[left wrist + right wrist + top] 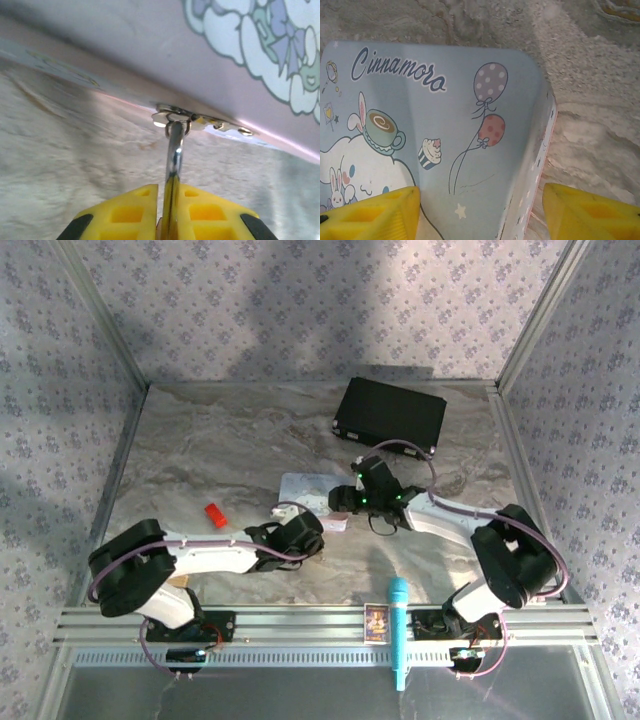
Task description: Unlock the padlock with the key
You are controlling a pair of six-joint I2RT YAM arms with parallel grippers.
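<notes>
Pinching the padlock [174, 165] between its yellow fingers [135, 212], the left gripper [169, 192] is clamped on the lock right at the side of the pale blue tin [445, 125]. The thin silver shackle [175, 135] rises from between the pads and passes through the small metal hasp [200, 117] on the tin's edge, just above the marbled table [65, 150]. The right gripper [480, 192] hangs over a corner of the tin lid with its fingers [370, 215] spread wide, one above the printed lid and the other out past the tin's side wall, closed on nothing. I cannot tell where the key lies. The padlock looks hard, smooth and light, so it will likely twist or slip in the pads if pushed off-axis. Its flat body faces are the better place to hold, since the round, polished shackle would roll. The tin is probably light too and may slide when the lock is pulled, so bracing it seems wise. The key should be stiff, thin and awkward, best taken by its flat head.
</notes>
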